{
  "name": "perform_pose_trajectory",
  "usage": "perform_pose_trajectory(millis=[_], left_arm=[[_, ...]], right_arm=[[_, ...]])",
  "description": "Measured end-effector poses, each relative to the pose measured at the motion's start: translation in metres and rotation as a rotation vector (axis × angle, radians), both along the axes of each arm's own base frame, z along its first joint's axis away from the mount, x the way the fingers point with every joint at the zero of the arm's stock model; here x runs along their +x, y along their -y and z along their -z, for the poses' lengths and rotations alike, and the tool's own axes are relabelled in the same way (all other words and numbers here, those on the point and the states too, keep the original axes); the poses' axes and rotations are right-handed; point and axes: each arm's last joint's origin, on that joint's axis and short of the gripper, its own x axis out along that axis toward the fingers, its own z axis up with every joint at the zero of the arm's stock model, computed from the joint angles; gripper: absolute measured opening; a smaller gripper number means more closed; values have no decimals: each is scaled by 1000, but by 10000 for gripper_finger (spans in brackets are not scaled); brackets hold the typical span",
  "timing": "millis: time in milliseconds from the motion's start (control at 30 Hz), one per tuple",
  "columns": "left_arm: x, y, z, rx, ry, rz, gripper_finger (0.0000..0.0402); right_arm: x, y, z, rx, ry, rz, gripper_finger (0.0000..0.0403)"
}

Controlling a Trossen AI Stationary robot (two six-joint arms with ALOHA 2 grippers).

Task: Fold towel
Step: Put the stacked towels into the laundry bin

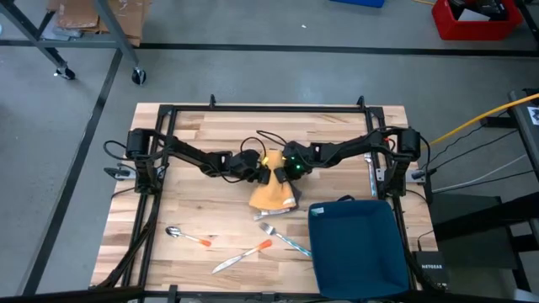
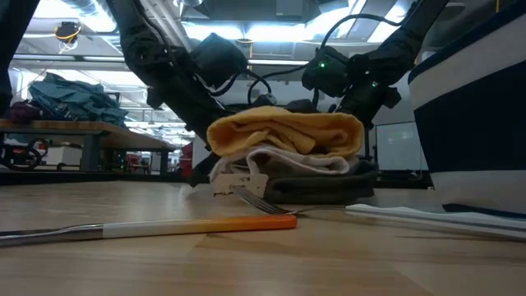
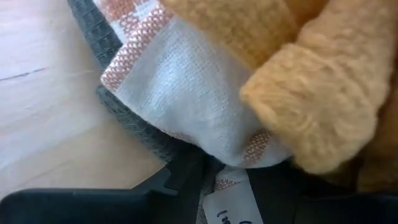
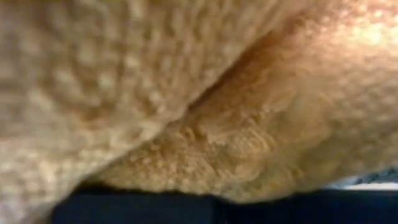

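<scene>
A: Where's the towel?

B: Yellow towel [image 1: 271, 192] is at table [image 1: 194, 143] centre, bunched on top of a small stack. From table height it's a yellow roll [image 2: 288, 131] sitting on a white cloth [image 2: 304, 160] with a dark grey cloth [image 2: 320, 185] underneath.

A: Arms?

B: Both reach in to the middle. Left claw [image 1: 255, 172] is at the pile's 10 o'clock edge, right claw [image 1: 290, 170] at its 1 o'clock edge.

A: Claw states?

B: Right claw is closed, its camera pressed right up against yellow terry [image 4: 186, 93]; can't confirm whether it pinches the fabric. Left claw: partly open; can't tell whether it's moving. Its camera shows the white cloth's woven orange-bordered corner [image 3: 186, 93], a paper tag [image 3: 227, 208] and the grey cloth [image 3: 137, 124] just ahead of one dark finger [image 3: 93, 205].

A: Anything else on the table?

B: Cutlery at 6 o'clock of the pile: spoon [image 1: 187, 236], knife [image 1: 241, 257], both orange-handled, and a fork [image 1: 285, 238]. Blue bin [image 1: 358, 248] at 4 o'clock, near the table's corner. At table height the orange-handled utensil [image 2: 164, 226] lies just in front of the stack.
</scene>
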Motion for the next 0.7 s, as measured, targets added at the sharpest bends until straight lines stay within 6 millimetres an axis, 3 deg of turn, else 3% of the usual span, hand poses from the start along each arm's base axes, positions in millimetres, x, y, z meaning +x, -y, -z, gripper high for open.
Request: perform_pose_trajectory(millis=[233, 467, 700], left_arm=[[-3, 1, -17, 36, 29, 27, 70], [-2, 3, -21, 23, 52, 21, 21], [-2, 2, -22, 35, 66, 26, 5]], right_arm=[[1, -1, -7, 9, 44, -19, 7], [2, -1, -8, 29, 62, -41, 7], [3, -2, -9, 25, 78, -73, 7]])
